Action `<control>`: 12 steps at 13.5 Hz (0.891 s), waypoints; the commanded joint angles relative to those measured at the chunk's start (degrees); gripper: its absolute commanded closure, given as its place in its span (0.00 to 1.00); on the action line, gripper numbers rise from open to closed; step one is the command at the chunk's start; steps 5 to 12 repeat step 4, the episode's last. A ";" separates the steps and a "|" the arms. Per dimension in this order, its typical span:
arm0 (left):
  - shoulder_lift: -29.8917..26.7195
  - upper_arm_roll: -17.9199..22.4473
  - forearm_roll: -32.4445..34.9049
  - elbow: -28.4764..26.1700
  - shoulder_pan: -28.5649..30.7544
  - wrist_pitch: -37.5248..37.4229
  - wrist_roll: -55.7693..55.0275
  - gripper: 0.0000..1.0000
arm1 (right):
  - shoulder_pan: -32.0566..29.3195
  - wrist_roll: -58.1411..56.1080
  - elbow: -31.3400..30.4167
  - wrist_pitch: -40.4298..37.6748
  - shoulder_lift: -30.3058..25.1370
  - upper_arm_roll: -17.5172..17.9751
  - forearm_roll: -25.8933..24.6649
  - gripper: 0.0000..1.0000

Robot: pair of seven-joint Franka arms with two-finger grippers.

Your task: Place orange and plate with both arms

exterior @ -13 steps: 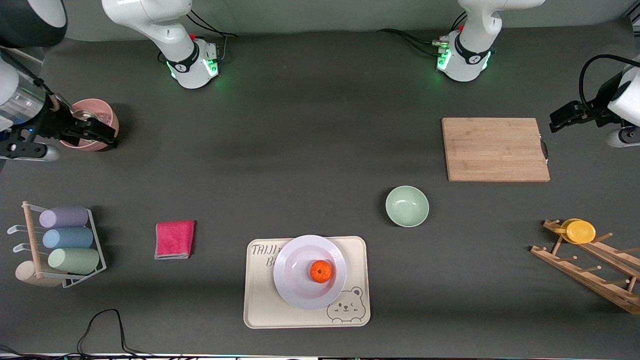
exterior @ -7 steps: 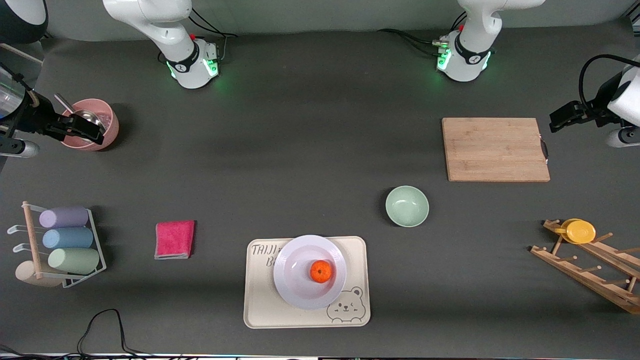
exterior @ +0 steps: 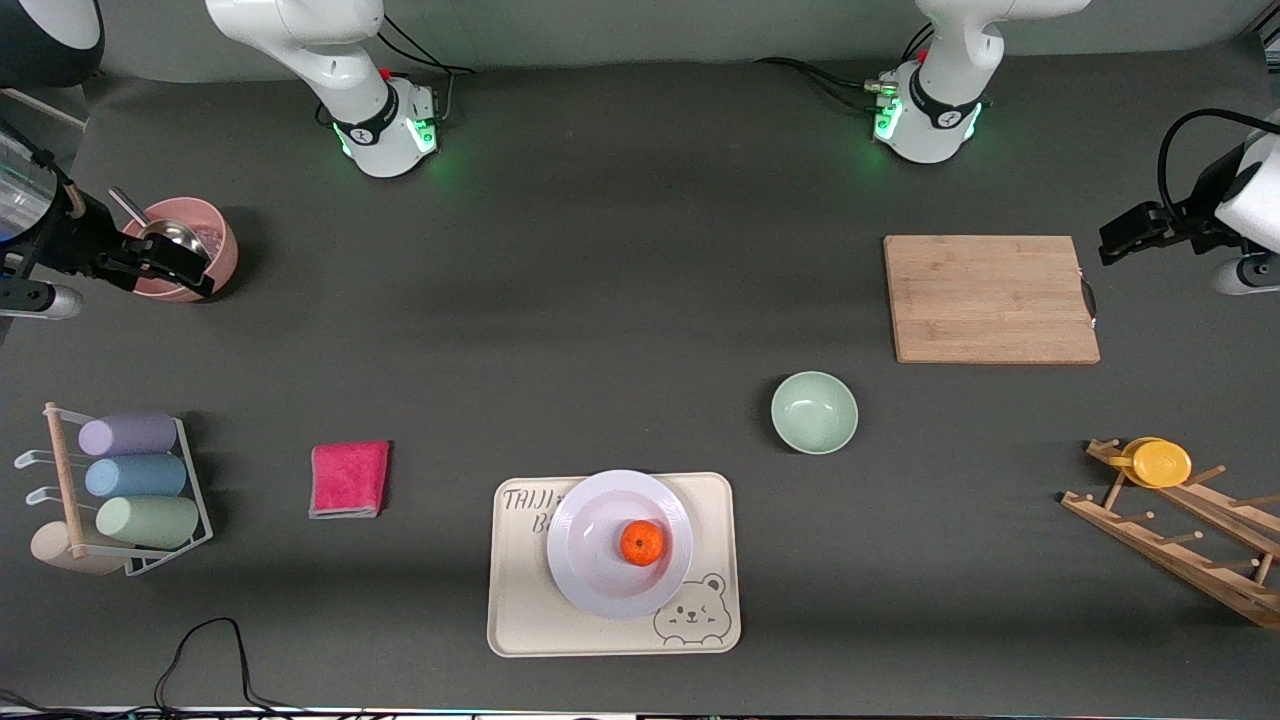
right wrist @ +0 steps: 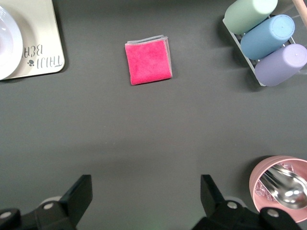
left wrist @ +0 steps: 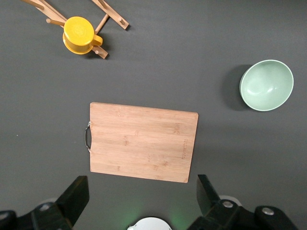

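Observation:
The orange point(exterior: 641, 542) lies on the white plate point(exterior: 590, 560), a little off its middle. The plate stands on a cream tray with a bear drawing point(exterior: 520, 610), near the front camera at mid-table. The plate's edge also shows in the right wrist view point(right wrist: 7, 43). My right gripper point(exterior: 165, 262) is open and empty, up in the air beside a pink bowl at the right arm's end of the table; it also shows in the right wrist view point(right wrist: 145, 188). My left gripper point(exterior: 1125, 238) is open and empty, up by the cutting board's end; it also shows in the left wrist view point(left wrist: 141, 189).
A pale-green bowl point(exterior: 814, 412) stands between the tray and a wooden cutting board point(exterior: 990, 298). A pink cloth point(exterior: 349, 479) lies beside the tray. A pink bowl with a spoon point(exterior: 200, 235), a rack of cups point(exterior: 130, 490) and a wooden rack with a yellow cup point(exterior: 1160, 463) stand at the table's ends.
My right gripper has drawn back toward the right arm's end of the table, then nearly stopped. The left arm, orange and plate have not moved.

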 commanded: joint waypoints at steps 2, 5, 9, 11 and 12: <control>0.06 0.24 -0.01 0.70 -0.19 -0.66 0.32 0.00 | 0.49 -0.43 2.75 -1.47 2.69 -0.22 0.30 0.00; 0.06 0.24 0.08 0.61 -0.28 -0.66 0.41 0.00 | 0.58 0.01 7.74 -1.30 6.36 0.04 0.39 0.00; 0.06 0.24 0.08 0.61 -0.28 -0.66 0.41 0.00 | 0.58 0.01 7.74 -1.30 6.36 0.04 0.39 0.00; 0.06 0.24 0.08 0.61 -0.28 -0.66 0.41 0.00 | 0.58 0.01 7.74 -1.30 6.36 0.04 0.39 0.00; 0.06 0.24 0.08 0.61 -0.28 -0.66 0.41 0.00 | 0.58 0.01 7.74 -1.30 6.36 0.04 0.39 0.00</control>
